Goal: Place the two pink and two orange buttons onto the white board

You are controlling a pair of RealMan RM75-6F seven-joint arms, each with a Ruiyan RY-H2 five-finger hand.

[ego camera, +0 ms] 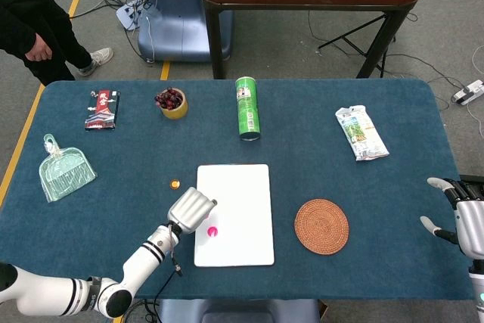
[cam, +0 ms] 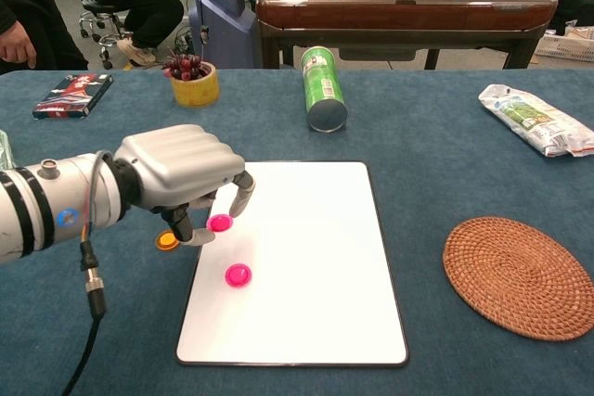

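Left hand [cam: 181, 173] pinches a pink button [cam: 220, 223] in its fingers [cam: 243, 194] over the white board [cam: 306, 322]. Light, stiff, probably slippery (grip edges). Right hand [ego camera: 466, 221] spread, empty.

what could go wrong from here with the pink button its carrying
The left hand pinches a pink button just inside the left edge of the white board; released there, it could roll or slip off onto the table. The fingers hover close to the pink button already placed, so lowering or withdrawing carelessly may knock it. An orange button sits right under the hand and could get nudged away.
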